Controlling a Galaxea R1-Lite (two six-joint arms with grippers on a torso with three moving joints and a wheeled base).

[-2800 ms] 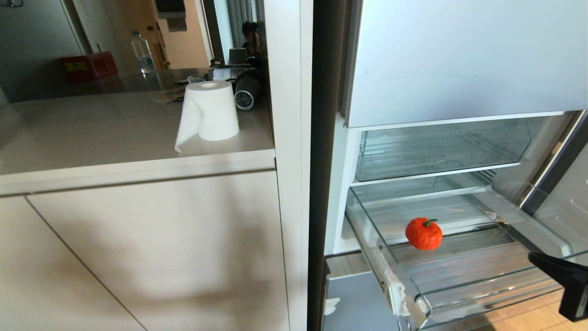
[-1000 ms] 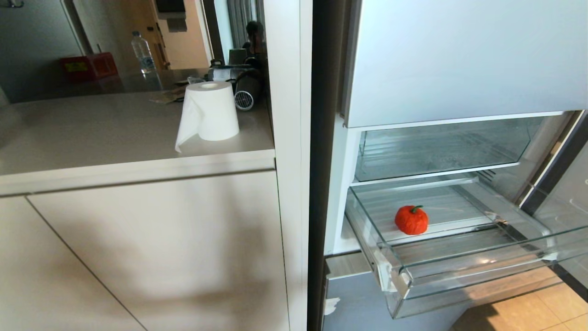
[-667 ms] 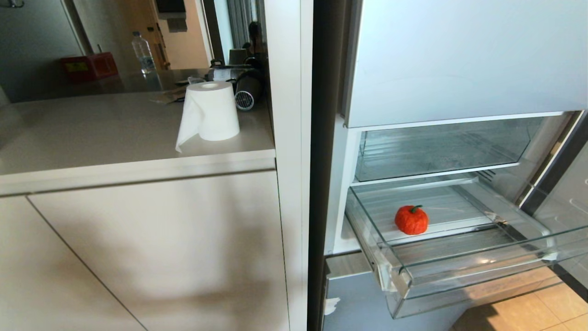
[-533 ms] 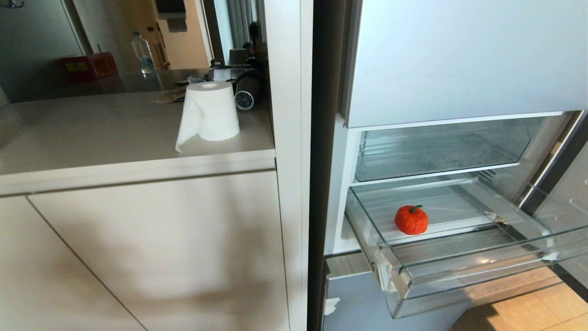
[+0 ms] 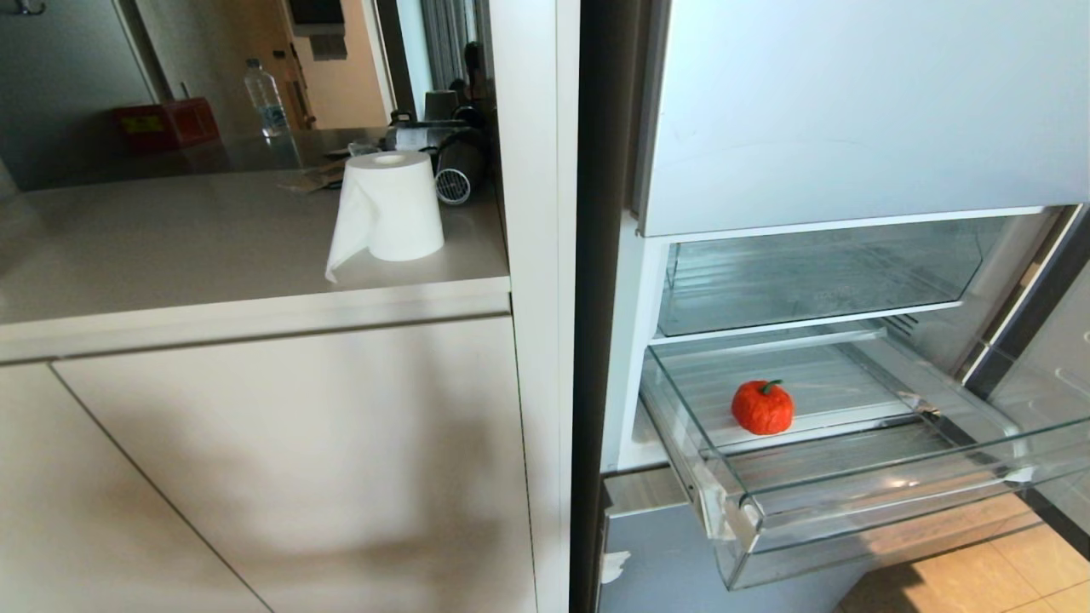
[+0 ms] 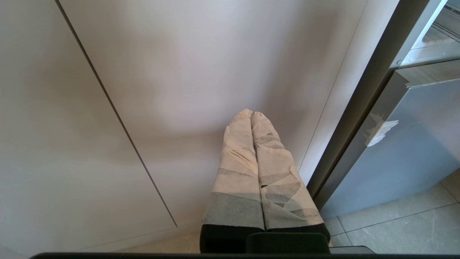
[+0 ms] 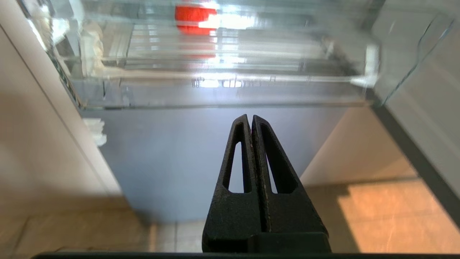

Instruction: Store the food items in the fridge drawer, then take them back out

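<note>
1. Orange-red fruit (image 5: 762, 408) sits on the ribbed floor of the clear drawer (image 5: 860, 498), which stands partly out, so you can reach it from above.
2. Your right tool (image 7: 251, 120) hangs below the drawer front, pressed shut, holding nothing.
3. Your left tool (image 6: 251, 114) is parked by the cupboard door (image 6: 201, 72), closed and empty.

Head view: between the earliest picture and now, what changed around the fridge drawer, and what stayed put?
The fridge drawer has slid partway back into the fridge, carrying the orange-red fruit with it; the fruit lies in the same spot on the drawer floor. The right gripper, then at the drawer's front right corner, has left the head view and now points at the drawer front from lower down, fingers shut and empty. The paper towel roll and left gripper are unchanged.
</note>
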